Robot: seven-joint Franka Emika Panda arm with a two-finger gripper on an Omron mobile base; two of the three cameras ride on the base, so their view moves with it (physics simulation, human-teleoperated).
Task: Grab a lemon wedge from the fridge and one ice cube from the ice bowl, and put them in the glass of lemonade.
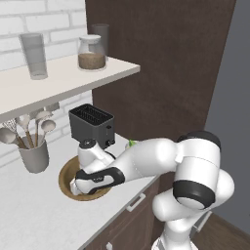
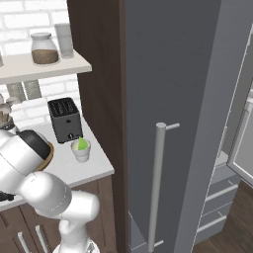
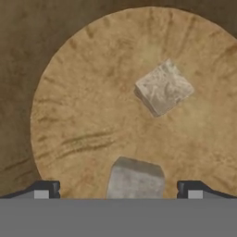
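My gripper (image 3: 118,190) hangs open low inside the brown wooden ice bowl (image 3: 83,115), its fingertips (image 3: 46,189) wide apart. One pale ice cube (image 3: 135,178) lies between them, not gripped. A second ice cube (image 3: 164,87) rests further along the bowl floor. In the left base view the hand (image 1: 80,188) reaches down into the ice bowl (image 1: 66,177) on the counter. The glass of lemonade (image 2: 81,150) stands near the counter's end with a yellow-green lemon wedge (image 2: 82,143) in it. The grey fridge (image 2: 173,113) rises beside it, with a long bar handle (image 2: 158,183).
A black toaster (image 1: 92,124) stands just behind the bowl. A grey utensil holder (image 1: 34,157) sits to its left. A shelf (image 1: 73,78) above carries a tall tumbler (image 1: 34,54) and a jar (image 1: 92,52). The counter's edge (image 1: 122,202) runs close to the bowl.
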